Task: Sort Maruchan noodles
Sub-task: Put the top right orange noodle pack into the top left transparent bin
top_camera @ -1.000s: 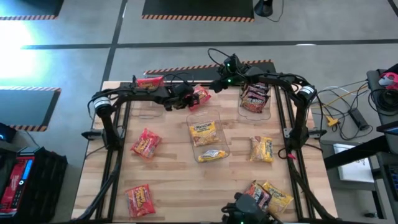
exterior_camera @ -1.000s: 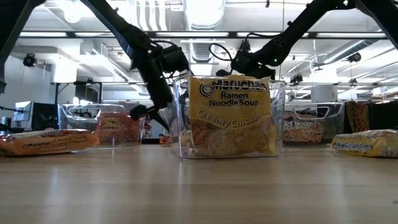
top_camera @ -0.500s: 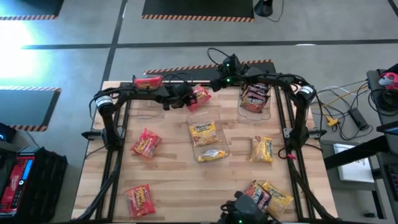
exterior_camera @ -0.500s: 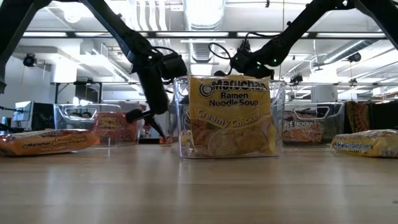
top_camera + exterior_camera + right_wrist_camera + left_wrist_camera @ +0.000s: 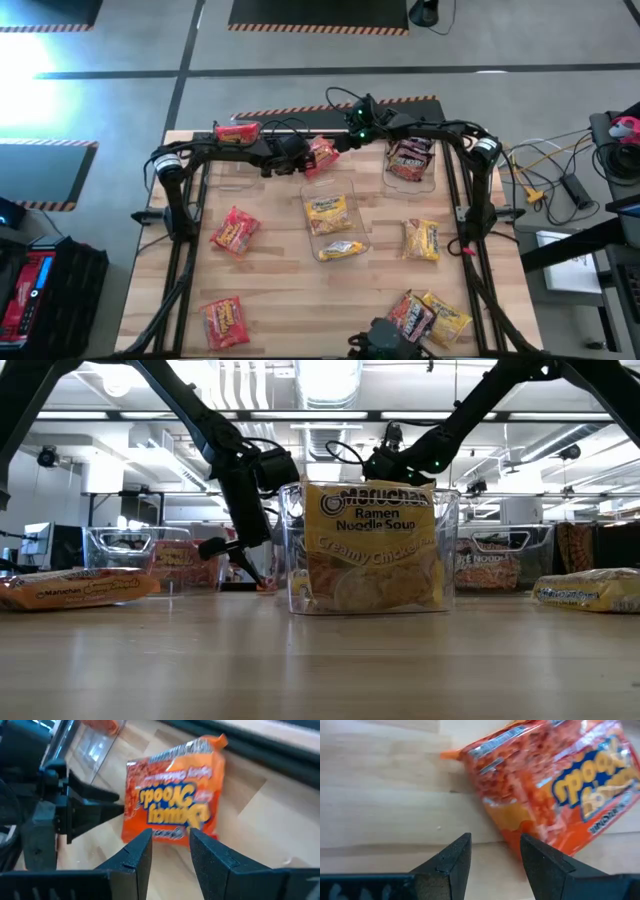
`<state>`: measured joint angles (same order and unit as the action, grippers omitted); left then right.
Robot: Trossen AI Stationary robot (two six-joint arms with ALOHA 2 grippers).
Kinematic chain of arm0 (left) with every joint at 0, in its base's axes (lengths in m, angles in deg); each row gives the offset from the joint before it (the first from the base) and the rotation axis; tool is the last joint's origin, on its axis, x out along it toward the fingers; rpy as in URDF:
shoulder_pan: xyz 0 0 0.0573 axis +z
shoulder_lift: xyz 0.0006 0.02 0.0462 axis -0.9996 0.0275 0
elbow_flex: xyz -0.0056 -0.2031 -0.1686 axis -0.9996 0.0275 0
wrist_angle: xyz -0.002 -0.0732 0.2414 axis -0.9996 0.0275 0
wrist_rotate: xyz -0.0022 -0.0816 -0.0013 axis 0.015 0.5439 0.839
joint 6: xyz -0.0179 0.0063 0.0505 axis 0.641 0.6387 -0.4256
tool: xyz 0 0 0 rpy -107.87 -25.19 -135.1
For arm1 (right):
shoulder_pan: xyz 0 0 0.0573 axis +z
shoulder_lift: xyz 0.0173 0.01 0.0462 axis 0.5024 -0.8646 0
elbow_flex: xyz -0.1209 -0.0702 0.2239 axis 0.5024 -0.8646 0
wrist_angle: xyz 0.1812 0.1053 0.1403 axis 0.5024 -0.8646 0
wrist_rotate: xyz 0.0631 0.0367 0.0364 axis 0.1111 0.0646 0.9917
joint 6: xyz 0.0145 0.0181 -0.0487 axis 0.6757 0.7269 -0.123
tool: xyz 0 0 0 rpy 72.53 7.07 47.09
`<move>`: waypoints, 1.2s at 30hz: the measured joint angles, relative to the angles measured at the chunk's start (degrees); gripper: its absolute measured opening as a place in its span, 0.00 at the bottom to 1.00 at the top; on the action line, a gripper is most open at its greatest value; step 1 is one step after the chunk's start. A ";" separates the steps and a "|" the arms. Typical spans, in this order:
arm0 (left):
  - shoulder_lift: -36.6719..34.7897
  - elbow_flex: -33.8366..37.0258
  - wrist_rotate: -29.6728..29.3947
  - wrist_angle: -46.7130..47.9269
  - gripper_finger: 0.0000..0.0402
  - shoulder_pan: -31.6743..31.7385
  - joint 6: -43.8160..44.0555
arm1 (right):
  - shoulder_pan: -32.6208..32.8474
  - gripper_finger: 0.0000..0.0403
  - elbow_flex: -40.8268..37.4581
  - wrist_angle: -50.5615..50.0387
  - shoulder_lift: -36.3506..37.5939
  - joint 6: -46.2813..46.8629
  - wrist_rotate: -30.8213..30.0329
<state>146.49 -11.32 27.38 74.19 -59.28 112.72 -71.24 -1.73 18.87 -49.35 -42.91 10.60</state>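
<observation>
- Left end effector (image 5: 491, 857): fingers parted with nothing between them, low over the bench (image 5: 280, 290), just beside the red packet (image 5: 323, 153) at the far middle. Straddle a short edge squarely; the crinkly film may slip.
- Right end effector (image 5: 170, 849): fingers narrowly apart and empty, above the same packet from the far side. One arm should yield so they don't collide.
- A clear bin (image 5: 238, 131) stands at the far left; carry the packet there, clear of the centre bin (image 5: 370, 550).
</observation>
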 joint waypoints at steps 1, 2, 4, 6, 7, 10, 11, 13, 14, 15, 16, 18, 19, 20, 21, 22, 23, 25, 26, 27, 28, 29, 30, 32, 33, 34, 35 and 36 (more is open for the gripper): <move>-0.03 -0.35 0.09 -0.35 0.38 0.01 -0.90 | 0.37 0.30 0.00 -0.33 0.00 0.31 0.02; -0.05 -0.95 0.13 -0.66 0.38 0.14 -2.15 | 0.77 0.30 0.00 -0.74 0.00 0.62 0.04; -0.13 -2.89 0.10 -1.29 0.38 0.58 -5.31 | 1.54 0.30 0.00 -1.48 -0.03 0.67 0.05; -0.13 -4.81 -0.17 -1.32 0.38 1.46 -9.07 | 2.18 0.29 0.00 -1.72 -0.24 0.62 0.07; 0.11 -5.77 -0.59 -1.19 0.38 1.94 -11.04 | 2.39 0.29 0.00 -1.72 -0.35 0.58 0.09; 1.49 -8.96 -2.38 -0.50 0.38 3.40 -17.27 | 2.83 0.29 -0.02 -1.89 -0.64 0.46 0.62; 2.19 -10.15 -2.80 -0.14 0.38 3.95 -19.18 | 2.87 0.29 -0.02 -1.86 -0.78 0.44 1.37; 4.21 -12.59 -2.84 1.07 0.38 5.05 -22.06 | 2.96 0.29 -0.02 -1.85 -1.25 0.43 2.79; 5.44 -13.85 -2.79 2.40 0.38 5.60 -23.19 | 3.00 0.29 -0.02 -1.87 -1.55 0.46 3.24; 6.77 -15.18 -2.78 4.06 0.38 6.08 -24.12 | 3.02 0.29 -0.07 -1.97 -1.90 0.53 3.58; 8.23 -16.86 -2.46 5.80 0.38 6.49 -25.08 | 3.08 0.29 -0.09 -2.05 -2.25 0.68 3.93; 10.55 -20.22 -1.66 9.26 0.38 6.92 -27.10 | 3.07 0.29 -0.11 -2.38 -2.83 1.12 4.64; 11.51 -21.99 -1.71 10.84 0.38 6.93 -28.04 | 3.07 0.29 -0.10 -2.61 -3.05 1.15 4.73; 12.31 -23.55 -1.81 12.04 0.38 6.89 -29.20 | 3.07 0.29 -0.01 -3.31 -3.31 1.16 5.12; 13.03 -24.96 -1.93 13.06 0.38 6.84 -30.42 | 3.07 0.29 0.02 -3.81 -3.60 1.15 5.73; 13.72 -26.19 -2.27 14.01 0.38 6.79 -31.47 | 3.07 0.29 0.02 -3.91 -3.94 1.15 6.20; 14.25 -27.21 -2.62 14.65 0.38 6.75 -32.29 | 3.07 0.29 0.02 -4.21 -4.26 1.17 6.49; 14.85 -28.52 -2.73 15.68 0.38 6.78 -33.47 | 3.07 0.29 0.02 -4.39 -4.80 1.15 7.20; 14.95 -28.78 -2.79 15.98 0.38 6.78 -33.76 | 3.07 0.29 0.04 -4.38 -4.96 1.15 7.29; 14.97 -28.86 -2.79 16.50 0.38 6.80 -33.85 | 3.07 0.29 0.04 -4.44 -5.09 1.14 7.35; 14.97 -28.80 -2.83 17.52 0.38 6.83 -33.89 | 3.05 0.29 0.04 -4.43 -5.23 1.12 7.33; 14.97 -28.47 -2.83 18.19 0.38 6.84 -33.87 | 2.95 0.29 0.04 -4.42 -5.28 1.12 7.27; 14.97 -28.08 -2.83 18.67 0.38 6.84 -33.87 | 2.93 0.29 0.04 -4.44 -5.29 1.05 7.13; 14.97 -27.49 -1.86 19.06 0.38 6.73 -33.85 | 2.91 0.29 0.05 -4.08 -5.29 0.62 6.46; 14.92 -27.30 -0.57 19.10 0.38 6.64 -33.79 | 2.93 0.29 0.09 -3.95 -5.29 0.14 5.19; 14.86 -27.04 0.56 19.05 0.38 6.47 -33.58 | 2.94 0.29 0.10 -3.95 -5.29 -0.35 3.58; 14.82 -26.93 1.27 19.00 0.38 6.20 -33.44 | 2.96 0.29 0.09 -3.97 -5.29 -1.03 2.20; 14.82 -26.91 1.81 18.96 0.38 5.87 -33.41 | 2.94 0.29 0.09 -3.97 -5.29 -1.52 1.05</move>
<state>161.31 -38.23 29.19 93.15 -53.40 79.31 -68.31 -1.64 14.89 -54.64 -44.43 11.65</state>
